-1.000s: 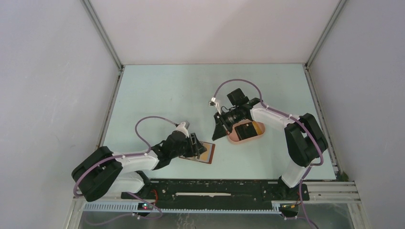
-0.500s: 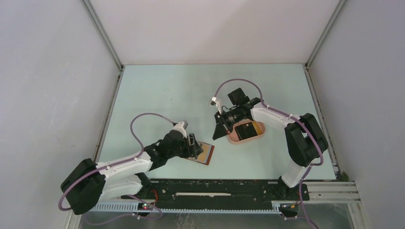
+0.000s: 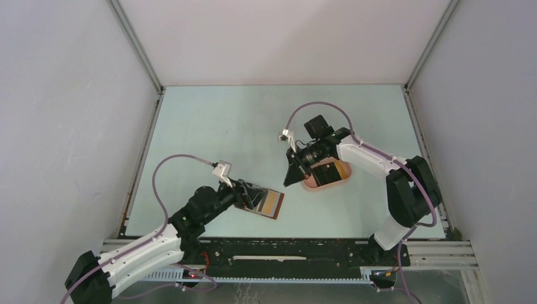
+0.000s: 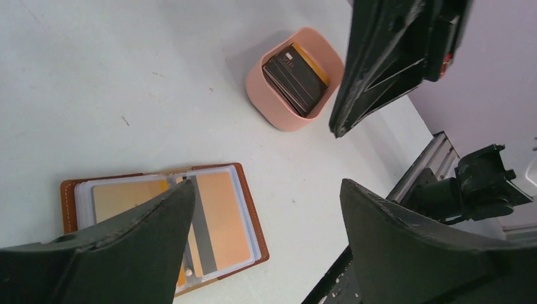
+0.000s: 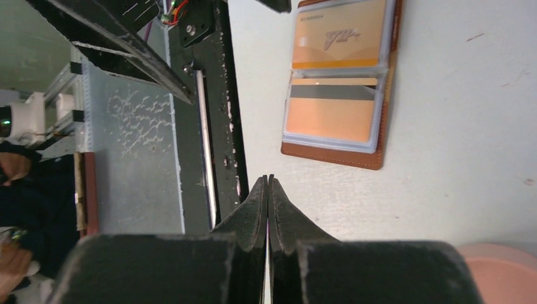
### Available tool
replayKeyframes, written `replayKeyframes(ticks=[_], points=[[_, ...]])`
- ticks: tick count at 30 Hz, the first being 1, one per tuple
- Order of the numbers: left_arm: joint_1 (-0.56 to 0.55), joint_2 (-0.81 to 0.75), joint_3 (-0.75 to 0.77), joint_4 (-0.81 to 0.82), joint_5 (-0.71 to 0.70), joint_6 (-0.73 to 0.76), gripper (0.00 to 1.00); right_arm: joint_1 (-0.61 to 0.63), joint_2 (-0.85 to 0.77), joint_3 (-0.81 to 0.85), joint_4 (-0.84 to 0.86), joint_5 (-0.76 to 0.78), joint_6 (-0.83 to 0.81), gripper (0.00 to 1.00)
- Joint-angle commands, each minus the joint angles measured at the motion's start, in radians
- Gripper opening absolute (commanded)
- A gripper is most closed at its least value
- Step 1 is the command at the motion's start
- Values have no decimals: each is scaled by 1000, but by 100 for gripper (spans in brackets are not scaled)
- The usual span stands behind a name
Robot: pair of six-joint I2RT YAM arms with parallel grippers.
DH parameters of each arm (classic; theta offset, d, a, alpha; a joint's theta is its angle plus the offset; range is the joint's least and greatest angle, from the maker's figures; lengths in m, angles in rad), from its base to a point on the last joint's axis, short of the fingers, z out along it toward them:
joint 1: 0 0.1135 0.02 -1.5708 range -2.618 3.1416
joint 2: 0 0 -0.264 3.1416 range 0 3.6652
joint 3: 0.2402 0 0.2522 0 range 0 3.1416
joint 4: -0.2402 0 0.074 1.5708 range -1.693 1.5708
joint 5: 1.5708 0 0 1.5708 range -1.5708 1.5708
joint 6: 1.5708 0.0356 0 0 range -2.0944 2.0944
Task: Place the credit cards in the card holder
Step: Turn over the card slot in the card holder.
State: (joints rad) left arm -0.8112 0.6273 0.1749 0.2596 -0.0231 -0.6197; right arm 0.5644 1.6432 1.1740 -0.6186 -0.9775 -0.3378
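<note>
Seeing my left gripper [image 3: 252, 198] spread over the open wallet [image 5: 332, 156], right gripper [image 5: 267, 183] pressed together beside the tray [image 4: 272, 107] of cards [image 4: 294, 79].

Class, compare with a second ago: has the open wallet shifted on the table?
No. The wallet lies in the same spot beyond the black rail at the near edge.

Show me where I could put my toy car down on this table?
The whole far half of the table is bare, from the back wall down to the pink tray. The patch between the tray and the near edge is free too. It is crowded near the middle: the card holder, left tool, right tool and tray sit close together.
</note>
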Motion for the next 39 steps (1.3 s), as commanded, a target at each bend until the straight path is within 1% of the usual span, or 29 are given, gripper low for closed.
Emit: replayKeyframes(ticks=[1,3,4,6,7,9,10,11,13,15,17,20,26,29,31,32,34,35,39], points=[[-3,-64,-67,145,2,5,94,35,68,16,20,-72,81,2],[-3,-82,-72,115,2,10,99,61,83,-17,102,-49,185,3],[-3,-88,-75,98,-1,9,100,73,85,-38,145,-24,264,3],[-2,-96,-81,55,-18,3,100,101,90,-63,210,55,374,6],[-3,-99,-82,27,-30,-2,99,116,92,-72,235,107,435,6],[-3,-105,-84,-22,-64,-9,91,138,97,-88,280,206,536,8],[-3,-109,-82,-56,-92,-15,87,147,100,-96,299,232,579,12],[-2,-111,-77,-91,-128,-20,84,151,104,-110,323,242,614,15],[-3,-115,-68,-170,-207,-32,82,152,117,-134,360,206,664,24],[-3,-113,-59,-243,-278,-42,81,153,140,-142,380,176,690,26],[-3,-102,-57,-279,-324,-51,81,155,164,-147,398,154,719,28],[1,-71,-63,-284,-352,-64,82,158,195,-148,408,174,763,29],[33,-19,-88,-218,-312,-89,83,153,225,-149,403,261,796,32],[45,9,-93,-205,-289,-112,81,141,244,-149,396,277,795,34],[46,26,-99,-183,-264,-128,77,132,252,-148,393,283,794,35],[46,34,-102,-174,-253,-137,73,130,253,-148,391,289,793,37],[46,52,-109,-156,-230,-151,62,126,254,-149,389,298,794,40],[46,60,-114,-146,-221,-159,59,125,255,-149,387,304,792,42],[46,90,-124,-122,-187,-180,57,112,266,-149,388,301,799,44]])
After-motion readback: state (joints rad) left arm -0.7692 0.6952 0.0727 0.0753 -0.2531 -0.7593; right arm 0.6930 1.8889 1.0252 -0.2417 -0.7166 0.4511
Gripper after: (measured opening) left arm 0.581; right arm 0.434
